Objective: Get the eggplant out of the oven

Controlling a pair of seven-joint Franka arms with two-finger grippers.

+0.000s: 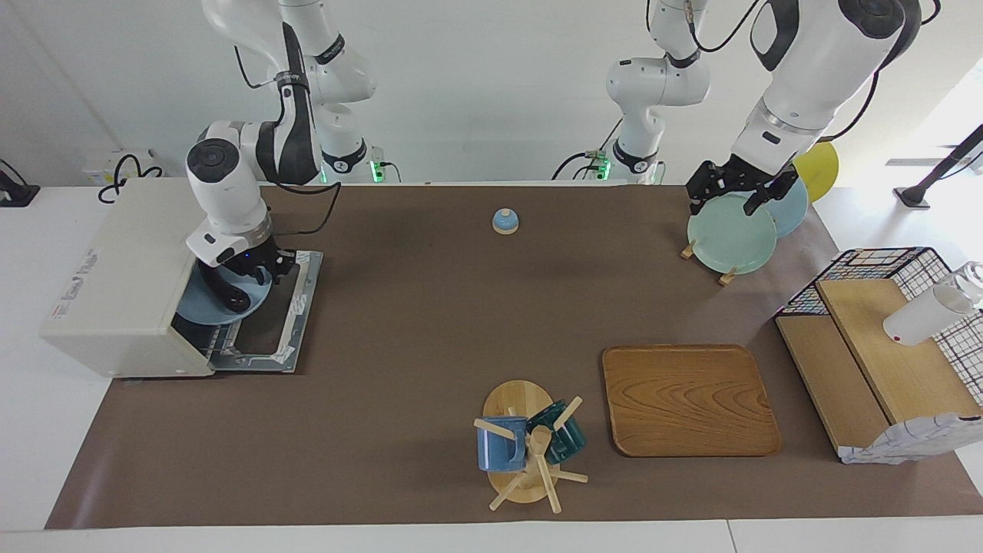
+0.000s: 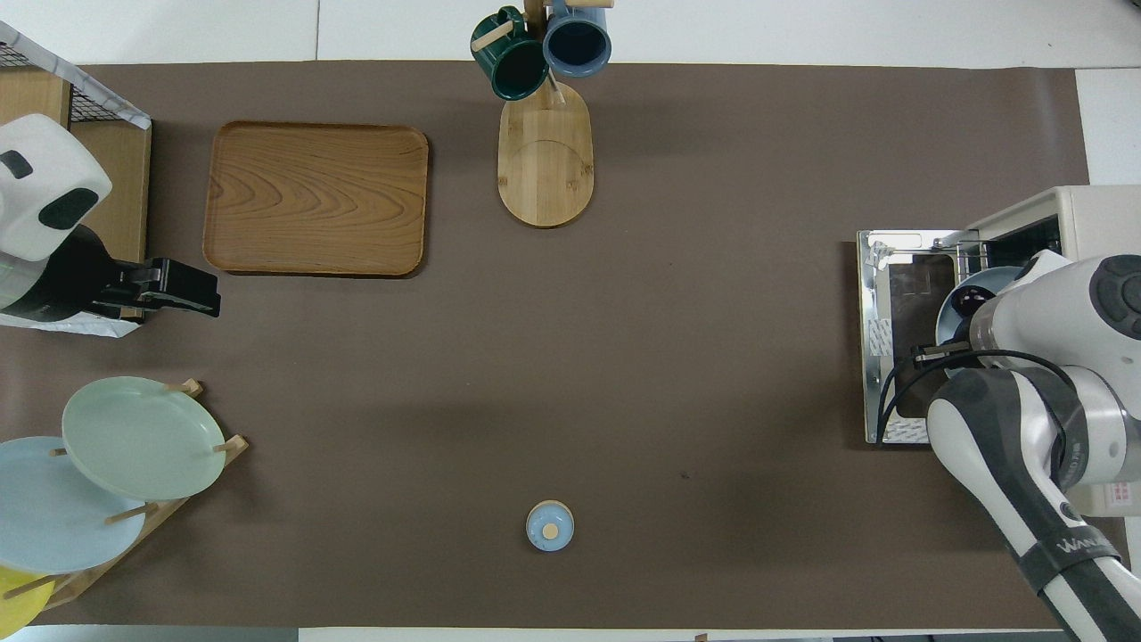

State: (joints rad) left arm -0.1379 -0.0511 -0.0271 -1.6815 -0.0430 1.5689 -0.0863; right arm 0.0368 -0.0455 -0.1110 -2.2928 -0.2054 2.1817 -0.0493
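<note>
While reaching down into the oven mouth from above the dropped door, right gripper drawn together, to all appearance closing on the rim of the plate under the eggplant; exact contact hidden under the wrist. Eggplant lying on a blue plate just inside the mouth, dark and slim, long axis running from under the gripper away from the robots, roughly along the oven's front. Not gripped itself, seemingly, just lying loose on the plate. Way out: toward the door and the table's middle, crosswise to that axis. Probably best left on the plate and drawn out level with it, minding the eggplant against the top edge of the mouth. Left gripper spread wide, waiting over a green plate in the rack toward the left arm's end of the table, well apart from the oven; right arm plainly the nearer one.
</note>
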